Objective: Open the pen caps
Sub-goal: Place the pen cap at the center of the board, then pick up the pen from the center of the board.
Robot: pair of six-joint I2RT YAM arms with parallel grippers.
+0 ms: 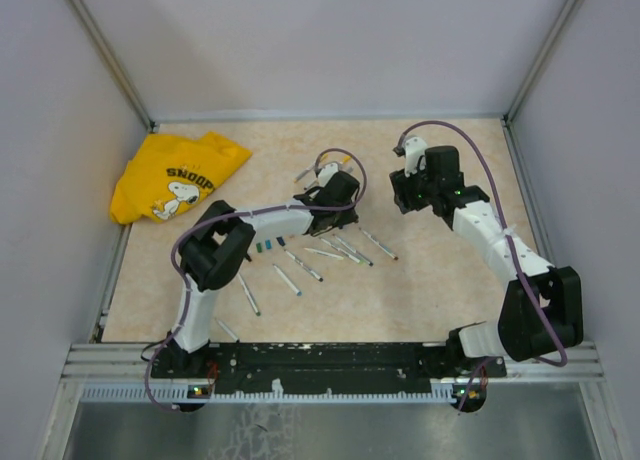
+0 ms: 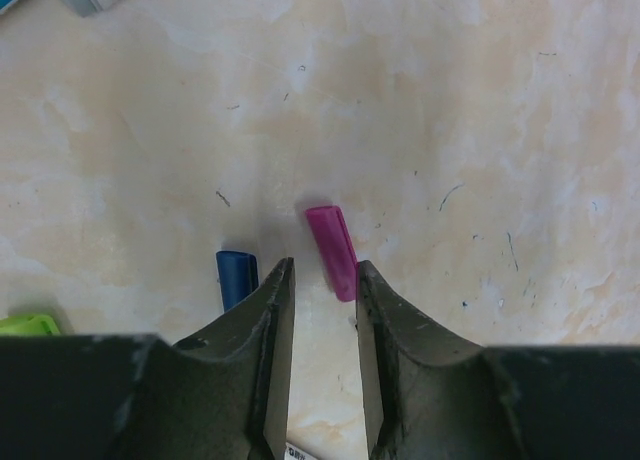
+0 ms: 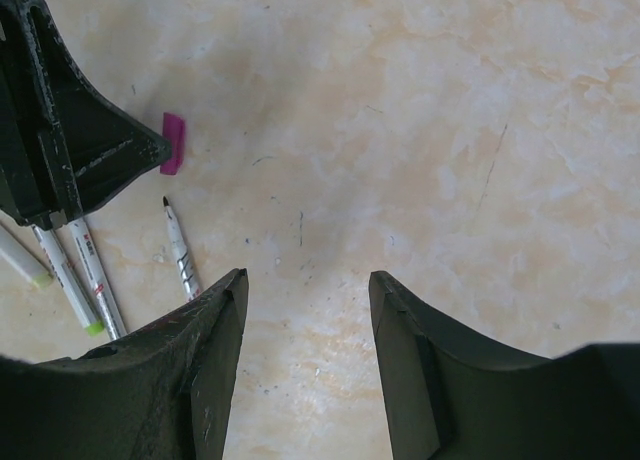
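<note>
A: How does the left end effector (image 2: 322, 270) stand?

B: Low over the middle of the desk (image 1: 450, 280), a little toward the far edge. Its jaws are parted by a narrow gap and clamp nothing.

A: And the pen caps?

B: A magenta cap (image 2: 332, 252) lies flat on the desk just ahead of the fingertips. Its near end is right beside one finger, though whether they touch cannot be told. A blue cap (image 2: 237, 278) lies just beside the other finger. A green cap (image 2: 28, 325) shows farther out on that side, at the edge of the left wrist view.

A: The right end effector (image 3: 308, 280)?

B: Its jaws are spread wide and empty, above bare desk nearer the right edge, apart from the caps.

A: What else lies there?

B: An uncapped pen (image 3: 180, 250) with a dark tip lies near the magenta cap, and two pens with yellow-green tips (image 3: 98, 285) lie beside it. From above, grey-white pens (image 1: 350, 248) are scattered across the middle of the desk. A crumpled yellow shirt (image 1: 175, 175) fills the far left corner.
</note>
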